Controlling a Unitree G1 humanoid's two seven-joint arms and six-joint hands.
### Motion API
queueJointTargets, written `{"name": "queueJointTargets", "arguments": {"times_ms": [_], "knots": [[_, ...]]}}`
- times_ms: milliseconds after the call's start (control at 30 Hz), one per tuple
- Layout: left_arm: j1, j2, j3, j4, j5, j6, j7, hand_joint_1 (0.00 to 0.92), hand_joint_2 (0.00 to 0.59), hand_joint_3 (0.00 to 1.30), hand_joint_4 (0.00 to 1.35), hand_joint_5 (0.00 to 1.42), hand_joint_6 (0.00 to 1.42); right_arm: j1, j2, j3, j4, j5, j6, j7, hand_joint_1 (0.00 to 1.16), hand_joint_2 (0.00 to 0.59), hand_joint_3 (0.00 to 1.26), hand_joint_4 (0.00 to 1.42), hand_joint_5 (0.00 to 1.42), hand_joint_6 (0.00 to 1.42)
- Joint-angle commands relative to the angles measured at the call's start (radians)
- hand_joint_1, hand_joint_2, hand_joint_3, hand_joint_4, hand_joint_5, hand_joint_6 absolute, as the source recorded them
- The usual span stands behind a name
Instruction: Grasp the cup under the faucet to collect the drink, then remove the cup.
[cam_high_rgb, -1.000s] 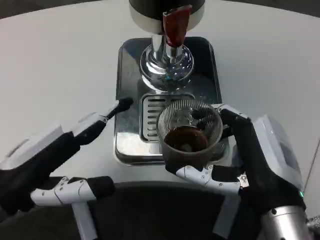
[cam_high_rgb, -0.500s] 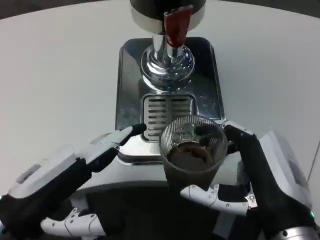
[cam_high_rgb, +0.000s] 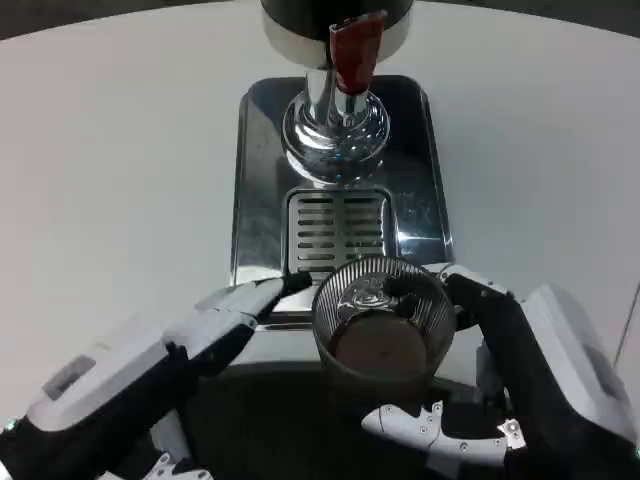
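The right hand (cam_high_rgb: 520, 370) grips the cup (cam_high_rgb: 383, 325) of dark drink just in front of the tray (cam_high_rgb: 415, 215) — clear of the faucet (cam_high_rgb: 352, 55). It should stay level. The left hand (cam_high_rgb: 150, 370) hovers beside it, fingers apart, holding nothing.

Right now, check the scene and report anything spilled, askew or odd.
Nothing stands out. The right hand holds the ribbed cup upright with dark drink inside; no spill shows on the metal tray or the white table.

The right hand (cam_high_rgb: 510, 385) grips the cup (cam_high_rgb: 381, 325) from its right side, fingers curled around it; the left hand (cam_high_rgb: 150, 375) is open, one finger pointing toward the cup
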Motion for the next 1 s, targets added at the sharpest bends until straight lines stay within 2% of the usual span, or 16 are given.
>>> {"name": "queueJointTargets", "arguments": {"times_ms": [33, 233, 367, 667, 867, 1000], "knots": [[0.045, 0.001, -0.008, -0.071, 0.052, 0.039, 0.015, 0.000, 0.053, 0.00, 0.00, 0.00, 0.00, 0.033, -0.006, 0.009, -0.056, 0.002, -0.049, 0.019, 0.96, 0.158, 1.01, 1.23, 1.20, 1.33], [0.088, 0.004, -0.031, -0.146, 0.074, 0.114, 0.009, 0.000, 0.073, 0.00, 0.00, 0.00, 0.00, 0.075, -0.007, 0.027, -0.095, -0.009, -0.057, 0.051, 0.96, 0.158, 1.01, 1.23, 1.21, 1.33], [0.112, -0.012, -0.036, -0.198, 0.100, 0.157, 0.023, 0.000, 0.088, 0.00, 0.00, 0.00, 0.00, 0.099, -0.003, 0.039, -0.112, -0.020, -0.057, 0.057, 0.96, 0.158, 1.01, 1.23, 1.20, 1.33], [0.168, -0.040, 0.009, -0.304, 0.229, 0.227, 0.094, 0.000, 0.078, 0.00, 0.00, 0.00, 0.00, 0.133, 0.002, 0.044, -0.142, -0.035, -0.062, 0.077, 0.96, 0.158, 1.01, 1.23, 1.21, 1.33], [0.135, -0.025, 0.024, -0.299, 0.333, 0.205, 0.146, 0.000, 0.069, 0.00, 0.00, 0.00, 0.00, 0.149, -0.005, 0.038, -0.146, -0.033, -0.072, 0.088, 0.96, 0.158, 1.01, 1.23, 1.22, 1.35], [0.082, 0.014, 0.020, -0.258, 0.400, 0.156, 0.173, 0.000, 0.057, 0.00, 0.00, 0.00, 0.00, 0.147, -0.012, 0.025, -0.143, -0.027, -0.079, 0.099, 0.96, 0.158, 1.01, 1.23, 1.22, 1.35]]}}
